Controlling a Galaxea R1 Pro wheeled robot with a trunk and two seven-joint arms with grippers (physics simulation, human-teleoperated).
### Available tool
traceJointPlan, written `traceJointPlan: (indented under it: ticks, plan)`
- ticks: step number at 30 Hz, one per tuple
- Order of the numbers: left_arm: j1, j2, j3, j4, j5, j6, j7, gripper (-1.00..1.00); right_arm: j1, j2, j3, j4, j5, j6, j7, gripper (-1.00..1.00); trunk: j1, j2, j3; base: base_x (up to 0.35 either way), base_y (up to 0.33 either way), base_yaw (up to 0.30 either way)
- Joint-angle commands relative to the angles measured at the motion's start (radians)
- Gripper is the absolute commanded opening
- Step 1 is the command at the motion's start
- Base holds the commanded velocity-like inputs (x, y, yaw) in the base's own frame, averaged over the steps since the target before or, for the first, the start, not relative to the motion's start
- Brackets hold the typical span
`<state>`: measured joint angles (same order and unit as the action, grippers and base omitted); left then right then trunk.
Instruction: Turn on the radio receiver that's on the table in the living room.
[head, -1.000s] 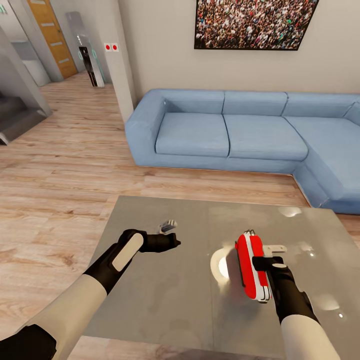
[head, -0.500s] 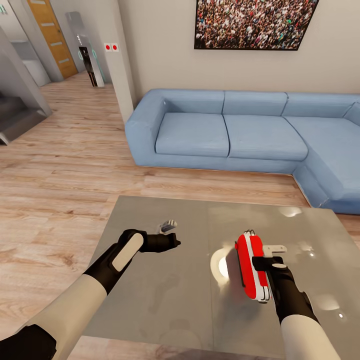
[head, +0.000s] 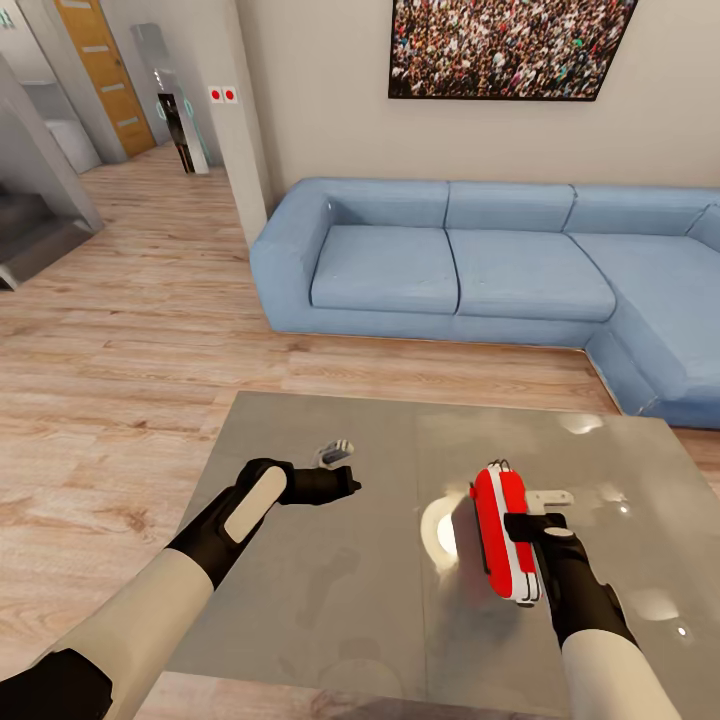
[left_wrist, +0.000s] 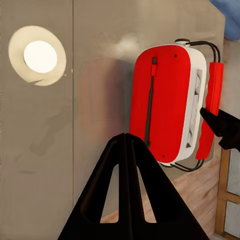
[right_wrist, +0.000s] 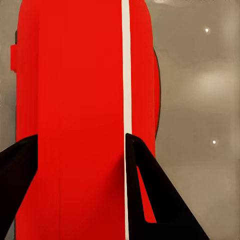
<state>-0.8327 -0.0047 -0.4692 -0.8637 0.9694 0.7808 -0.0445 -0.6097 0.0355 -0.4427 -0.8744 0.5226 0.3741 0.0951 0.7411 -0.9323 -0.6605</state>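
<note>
Head view: the glossy grey table fills the lower half of the frame, its top split by one seam and mirroring pale lamp spots. The radio, a slim red box with rounded corners and a white edge band, stands on edge at lower right. The right gripper straddles the radio's red handle, black wrist and cream forearm rising from the bottom right corner. The left gripper hovers over the table at lower left, its arm bent inward, well apart from the radio. Behind, a soft blue sofa rests on pale wood planks under a framed crowd picture.

Left wrist view: the left gripper has its black fingers pressed together, holding nothing. The radio lies upper right, its dark strap looping past the edge, with a black fingertip at its red handle.

Right wrist view: smooth red radio handle between both black fingers, spread wide around it; whether they clamp it, I cannot tell.
</note>
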Motion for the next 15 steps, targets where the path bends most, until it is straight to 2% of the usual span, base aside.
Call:
traceJointPlan:
  ticks: [1,12,13,15]
  plan:
    - [0.000,0.000,0.000,0.000,0.000,0.000,0.000,-1.00,0.001,0.000,-0.001,0.024,0.002,-0.003,0.008,-1.00,0.000,0.000,0.000,0.000,0.000,0.000]
    - [0.000,0.000,0.000,0.000,0.000,0.000,0.000,-1.00,0.001,0.000,0.000,0.031,0.001,-0.015,0.008,-1.00,0.000,0.000,0.000,0.000,0.000,0.000]
    - [0.000,0.000,0.000,0.000,0.000,0.000,0.000,-1.00,0.001,0.000,0.000,0.031,0.001,-0.015,0.008,1.00,0.000,0.000,0.000,0.000,0.000,0.000]
    - [0.000,-0.001,0.000,0.000,0.000,0.000,0.000,-1.00,0.001,-0.001,-0.001,0.031,0.001,-0.015,0.008,1.00,0.000,0.000,0.000,0.000,0.000,0.000]
